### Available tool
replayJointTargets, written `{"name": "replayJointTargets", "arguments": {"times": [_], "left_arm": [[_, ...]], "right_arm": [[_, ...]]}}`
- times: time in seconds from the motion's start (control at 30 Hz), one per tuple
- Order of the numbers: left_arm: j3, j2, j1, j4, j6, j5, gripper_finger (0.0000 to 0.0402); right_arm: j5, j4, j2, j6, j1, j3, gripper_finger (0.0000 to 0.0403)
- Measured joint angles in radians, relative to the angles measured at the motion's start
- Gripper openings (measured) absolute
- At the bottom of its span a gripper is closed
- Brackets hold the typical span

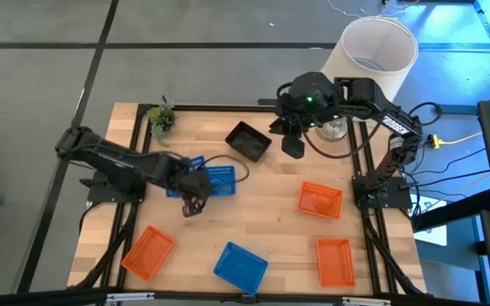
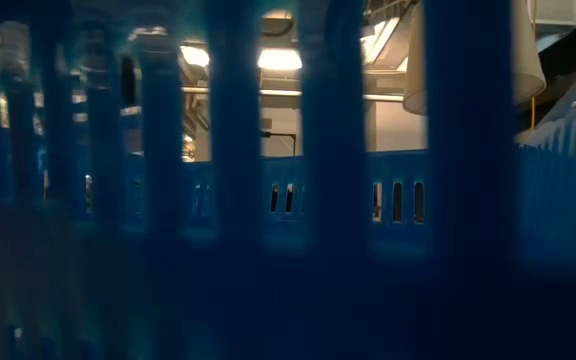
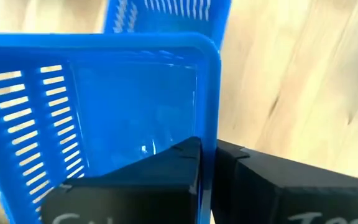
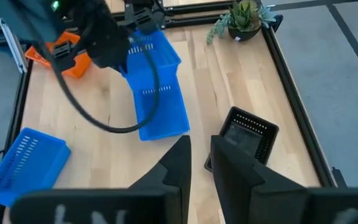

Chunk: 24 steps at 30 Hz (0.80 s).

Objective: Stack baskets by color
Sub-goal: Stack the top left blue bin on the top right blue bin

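Observation:
My left gripper [image 1: 196, 194] is shut on a blue basket [image 1: 219, 180], which it holds up over the table's left middle. A second blue basket [image 4: 163, 112] lies on the wood below it. A third blue basket [image 1: 240, 265] sits by the near edge. The black basket [image 1: 249, 141] rests on its base at the far middle. My right gripper [image 1: 292, 140] hangs just right of it, a narrow gap between its fingers and nothing in it. Orange baskets lie at the near left [image 1: 148, 252], the right [image 1: 321, 200] and the near right [image 1: 333, 259]. My left gripper pinches one side wall of the blue basket near its rim [image 3: 209, 124]. One finger [image 3: 160, 171] is inside the basket and the other [image 3: 266, 177] is outside. The fingers slant steeply down from above. The basket hangs tilted over the second blue basket [image 3: 166, 9].
A big white lampshade [image 1: 371, 51] stands beyond the far right corner, and a small green plant [image 1: 162, 119] at the far left. A black frame [image 1: 139, 144] edges the table. The near blue basket's lattice wall [image 2: 268, 200] fills the low view. Bare wood lies mid-table.

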Motion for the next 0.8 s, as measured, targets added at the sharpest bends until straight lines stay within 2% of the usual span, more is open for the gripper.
{"name": "replayJointTargets", "arguments": {"times": [0.27, 0.6, 0.8], "left_arm": [[0.053, 0.093, 0.139, 0.198, 0.175, 0.024, 0.0], [0.052, 0.256, 0.142, 0.18, 0.222, 0.092, 0.0], [0.052, 0.28, 0.148, 0.16, 0.224, 0.118, 0.0]], "right_arm": [[0.002, -0.006, -0.029, -0.02, 0.0, 0.0, 0.0062], [0.002, 0.015, -0.099, -0.013, 0.0, 0.0, 0.0062], [0.002, 0.016, -0.112, -0.014, 0.0, 0.0, 0.0062]]}}
